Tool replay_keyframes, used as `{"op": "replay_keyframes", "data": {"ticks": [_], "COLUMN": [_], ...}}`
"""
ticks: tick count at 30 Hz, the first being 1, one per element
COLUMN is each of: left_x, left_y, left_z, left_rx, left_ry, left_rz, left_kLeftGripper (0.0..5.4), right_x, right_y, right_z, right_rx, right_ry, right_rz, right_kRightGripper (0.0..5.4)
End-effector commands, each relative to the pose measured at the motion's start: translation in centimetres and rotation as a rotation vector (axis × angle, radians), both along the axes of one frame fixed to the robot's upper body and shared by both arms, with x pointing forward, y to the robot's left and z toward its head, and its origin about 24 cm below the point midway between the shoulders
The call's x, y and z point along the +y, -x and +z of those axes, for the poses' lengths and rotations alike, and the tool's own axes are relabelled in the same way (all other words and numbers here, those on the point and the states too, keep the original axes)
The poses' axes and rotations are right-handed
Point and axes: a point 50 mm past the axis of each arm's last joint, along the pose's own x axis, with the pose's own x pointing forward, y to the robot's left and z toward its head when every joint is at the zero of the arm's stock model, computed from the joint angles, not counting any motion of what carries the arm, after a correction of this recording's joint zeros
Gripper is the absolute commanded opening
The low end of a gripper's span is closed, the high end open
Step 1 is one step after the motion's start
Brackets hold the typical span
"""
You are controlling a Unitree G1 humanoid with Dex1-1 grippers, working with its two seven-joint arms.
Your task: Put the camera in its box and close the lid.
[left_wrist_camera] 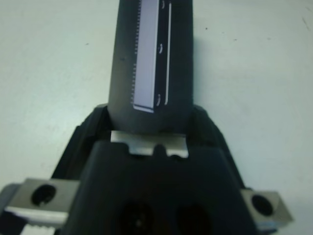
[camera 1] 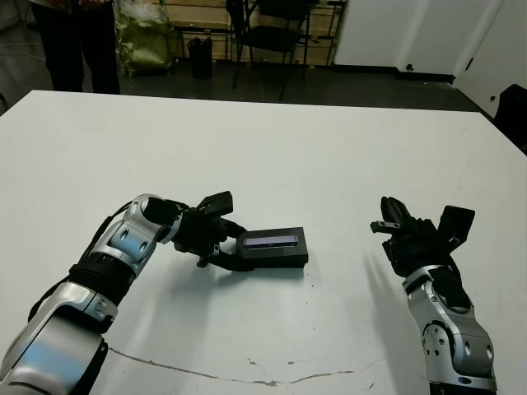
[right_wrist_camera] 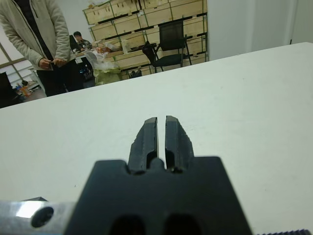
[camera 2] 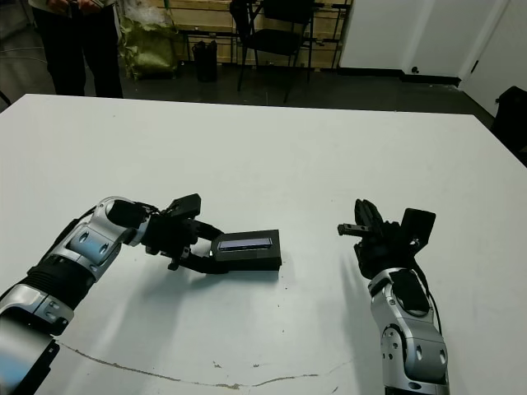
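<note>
Head view: my left gripper clamps one end of the closed box, matte black with a pale strip, sitting mid-table. My right gripper hovers well apart, holding nothing. Left wrist: box runs out from between the fingers, strip glossy. Right wrist: ridged fingers pinched nearly together over bare white tabletop.
</note>
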Motion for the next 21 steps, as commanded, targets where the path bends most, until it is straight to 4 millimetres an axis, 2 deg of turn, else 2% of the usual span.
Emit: {"op": "replay_keyframes", "data": {"ticks": [1,8,20,21], "left_x": [-0.45,-0.58,-0.74,-0.72], "left_y": [-0.09,-0.23,-0.17,-0.18], "left_z": [-0.10,0.00,0.15,0.11], "left_rx": [0.014,0.038,-0.029,-0.024], "left_ry": [-0.041,-0.025,0.001,0.001], "left_rz": [-0.020,0.010,0.009,0.010], "left_kLeftGripper": [2.56,2.56,5.33,5.37], "right_x": [-0.39,-0.35,-0.12,-0.14], "right_y": [0.28,0.28,0.42,0.41], "right_z": [-0.72,-0.84,-0.67,-0.71], "right_rx": [0.028,0.037,0.042,0.042], "right_ry": [-0.004,-0.008,-0.006,-0.008], "right_rz": [-0.013,-0.019,-0.018,-0.018], "right_kRightGripper": [0.00,0.00,0.00,0.00]}}
